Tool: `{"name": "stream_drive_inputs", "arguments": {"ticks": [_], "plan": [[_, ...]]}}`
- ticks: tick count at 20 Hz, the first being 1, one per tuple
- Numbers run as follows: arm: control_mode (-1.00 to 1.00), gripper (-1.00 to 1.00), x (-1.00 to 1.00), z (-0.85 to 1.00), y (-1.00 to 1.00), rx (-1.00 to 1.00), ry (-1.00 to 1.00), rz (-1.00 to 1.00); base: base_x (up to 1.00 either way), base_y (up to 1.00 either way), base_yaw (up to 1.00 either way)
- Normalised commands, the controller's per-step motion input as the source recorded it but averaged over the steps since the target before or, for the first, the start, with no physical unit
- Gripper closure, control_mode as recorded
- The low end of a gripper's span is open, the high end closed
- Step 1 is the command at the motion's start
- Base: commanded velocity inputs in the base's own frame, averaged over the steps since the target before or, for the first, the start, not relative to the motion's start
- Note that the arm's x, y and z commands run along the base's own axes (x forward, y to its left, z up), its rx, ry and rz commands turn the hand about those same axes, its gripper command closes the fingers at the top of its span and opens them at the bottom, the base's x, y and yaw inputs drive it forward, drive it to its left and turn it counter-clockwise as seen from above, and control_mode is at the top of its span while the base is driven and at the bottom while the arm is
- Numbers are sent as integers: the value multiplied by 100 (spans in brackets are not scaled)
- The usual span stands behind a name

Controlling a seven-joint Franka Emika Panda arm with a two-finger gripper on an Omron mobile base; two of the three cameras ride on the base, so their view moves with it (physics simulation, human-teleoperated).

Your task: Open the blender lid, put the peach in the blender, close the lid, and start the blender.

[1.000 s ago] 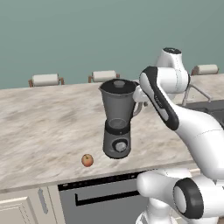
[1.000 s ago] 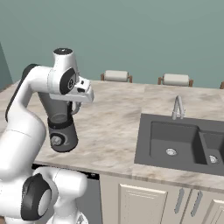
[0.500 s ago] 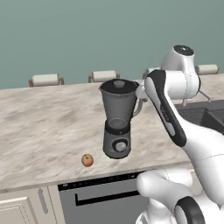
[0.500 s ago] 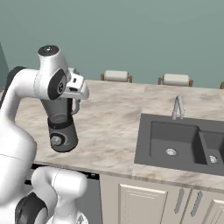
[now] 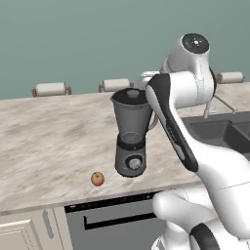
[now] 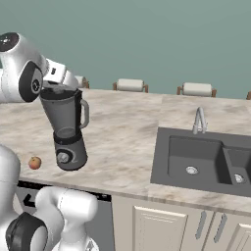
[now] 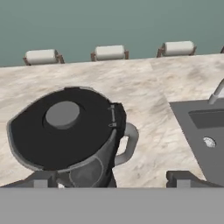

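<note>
We're at the very start as far as the scene shows: the blender lid (image 7: pixel 65 127) sits flat on the jar of the blender (image 5: pixel 131 132), knob up, and the peach (image 5: pixel 97 178) lies on the tabletop (image 5: pixel 53 141) near the front edge, just beside the blender's base on its left in the left base view. So we judge nothing as done yet: lid off, peach in, lid back on and dial turned are all left.

The claw (image 7: pixel 111 177) is spread wide and empty; in the hand view its two tips stand far apart at the bottom, one over the jar's near rim, the other off past the handle. It hangs above and in front of the lid, not touching it from what we can tell. We'd expect the next move to be dropping onto the lid's knob.

The sink (image 6: pixel 203 159) is well apart to the right, irrelevant for now.

Labels: we see no readable text or brand anywhere. There are faint tick marks on the lid's edge and a plain round dial (image 5: pixel 132 163) on the base, unlabelled.
</note>
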Motion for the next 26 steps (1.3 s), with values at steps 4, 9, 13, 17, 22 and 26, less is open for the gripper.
{"name": "stream_drive_inputs", "arguments": {"ticks": [4,9,13,17,22,26], "plan": [[-100,-100,31,26,29,-1,3,0,0,0,0],[-100,-100,48,-6,20,-3,8,-2,0,0,0],[-100,-100,40,-40,27,-7,5,-6,0,0,0],[-100,-100,48,-46,28,-1,17,-1,0,0,0],[-100,-100,29,-25,5,0,17,2,0,0,0],[-100,-100,11,-3,0,0,10,4,0,0,0]]}}
